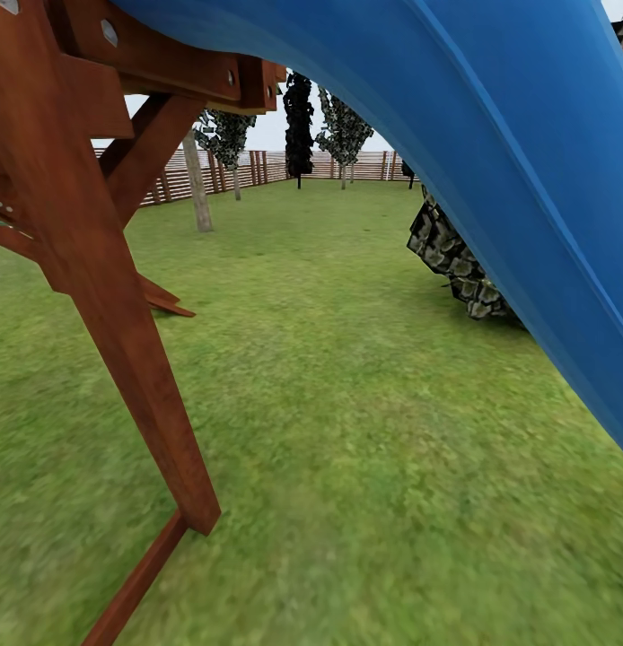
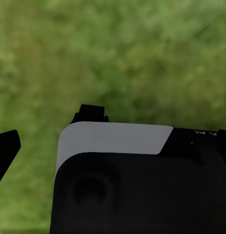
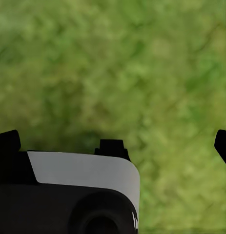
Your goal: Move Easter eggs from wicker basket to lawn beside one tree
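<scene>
The Easter eggs and the wicker basket are out of view. The lawn (image 1: 347, 422) stretches ahead as mottled green grass. A tree (image 1: 198, 184) with a bare grey-brown trunk stands far off, left of centre, near the fence. My left gripper (image 2: 113, 141) hangs over grass, one dark fingertip (image 2: 6, 146) at the frame's edge, with nothing between the fingers. My right gripper (image 3: 115, 141) also hangs over bare grass, its fingertips (image 3: 222, 144) spread wide and holding nothing.
A wooden playset leg (image 1: 123, 341) slants down close on the left, with a low brace at its foot. The blue slide (image 1: 509, 152) arches overhead to the right. A leafy bush (image 1: 451, 256) sits under the slide. A slat fence (image 1: 258, 166) and a dark cypress (image 1: 299, 126) close the far end.
</scene>
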